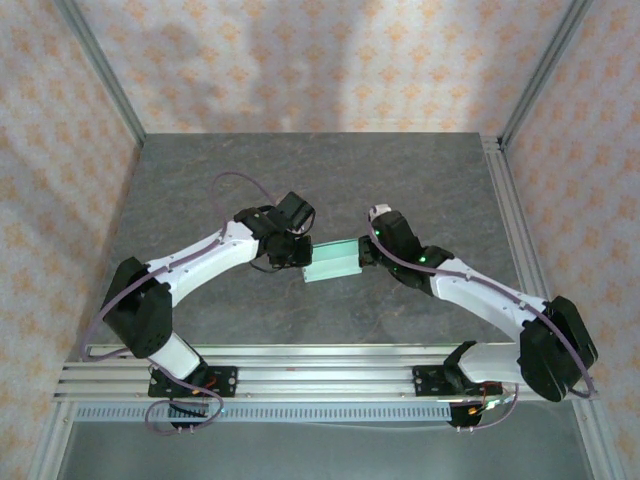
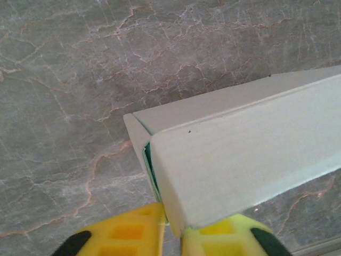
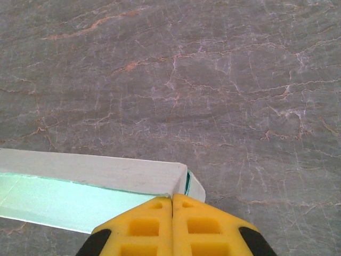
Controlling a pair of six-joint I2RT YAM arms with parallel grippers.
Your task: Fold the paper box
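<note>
A grey, marble-veined surface (image 1: 300,170) fills the floor of a booth whose walls (image 1: 330,60) carry pale orange-patterned paper. Aluminium posts (image 1: 100,70) rise at its corners, and a ribbed metal rail (image 1: 300,365) runs along the 6 o'clock edge.

From the overhead camera, the left arm (image 1: 200,255) rises from its base at 7 o'clock and bends in toward the middle. The right arm (image 1: 480,290) mirrors it from 5 o'clock. A purple cable (image 1: 240,180) loops over the left arm.

The paper box (image 1: 335,260), pale mint and folded into a flat rectangular shape, sits between the two hands just toward 6 o'clock of the surface's centre. The left hand (image 1: 295,250) is at its 9 o'clock end and the right hand (image 1: 368,252) at its 3 o'clock end.

On the left wrist camera, the left hand (image 2: 173,226) has its yellow fingers slightly apart at a corner of the box (image 2: 245,165). On the right wrist camera, the right hand (image 3: 172,200) is closed, fingers pressed together. Their tips touch the box's end (image 3: 80,186), and I cannot tell whether card sits between them.
</note>
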